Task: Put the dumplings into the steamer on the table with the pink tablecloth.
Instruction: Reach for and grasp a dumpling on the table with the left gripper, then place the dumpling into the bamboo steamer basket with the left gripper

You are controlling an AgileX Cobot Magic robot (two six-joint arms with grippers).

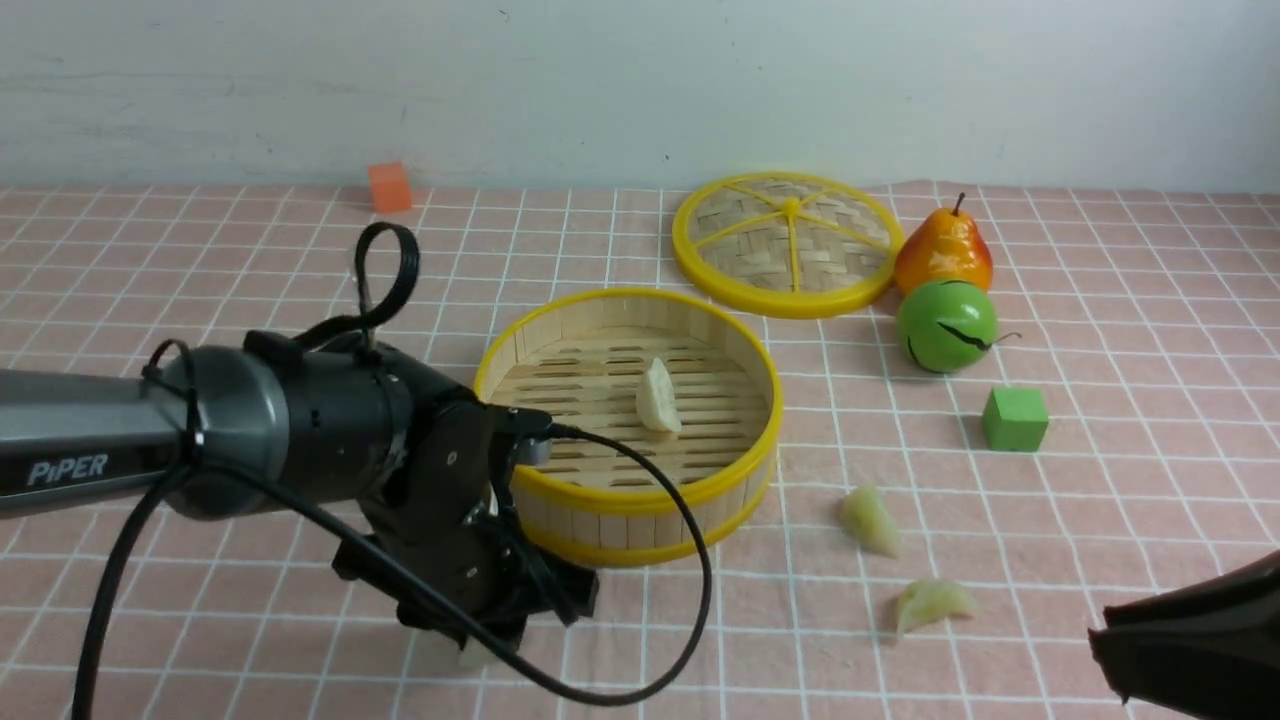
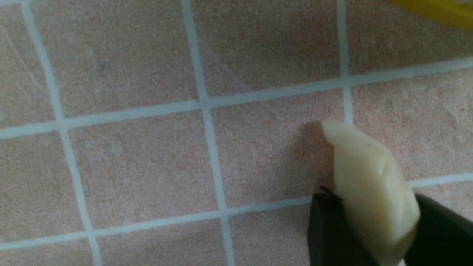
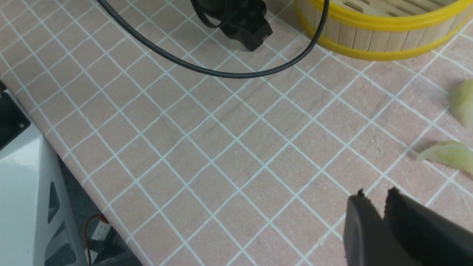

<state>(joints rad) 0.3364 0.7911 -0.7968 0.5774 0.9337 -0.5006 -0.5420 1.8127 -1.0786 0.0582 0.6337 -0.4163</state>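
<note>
The left gripper (image 1: 488, 640) was clamped on the first dumpling (image 2: 369, 192), down on the worktop (image 1: 1100, 500) just beside the steamer (image 1: 625, 500). A second dumpling (image 1: 658, 397) lay inside it. The third dumpling (image 1: 870, 520) and fourth dumpling (image 1: 935, 603) lay outside, near the empty, nearly closed right gripper (image 3: 377, 201).

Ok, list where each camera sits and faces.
Front: between the arms, facing forward at the round bamboo steamer on the pink gridded tablecloth; left arm, right arm show.
Left wrist: on the left arm, facing down; left gripper closed on a pale crescent dumpling.
Right wrist: on the right arm, facing the steamer; right gripper's tips show.
Shared, front and right wrist: steamer, left gripper.
</note>
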